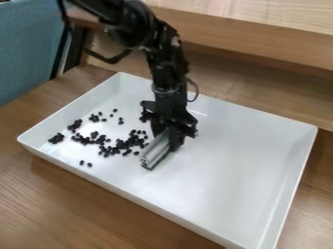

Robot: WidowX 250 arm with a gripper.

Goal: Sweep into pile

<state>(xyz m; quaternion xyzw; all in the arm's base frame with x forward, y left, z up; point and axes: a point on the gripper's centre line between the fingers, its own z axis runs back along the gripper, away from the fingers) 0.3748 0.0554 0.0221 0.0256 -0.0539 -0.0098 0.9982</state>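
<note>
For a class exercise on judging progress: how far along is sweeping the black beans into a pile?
Seemingly partway. Done: many beans lie in a loose cluster beside the grey bar. In hand: the gripper holds that bar low over the tray. Left: scattered clumps farther left and two stray beans near the front wall need gathering.

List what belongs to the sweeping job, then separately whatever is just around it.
For the job:
- small black pellets, scattered in the tray's left part
- white tray
- silver bar, in the gripper

Just around:
- wooden table under the tray
- wooden ledge behind it
- blue fabric panel, upper left
</note>
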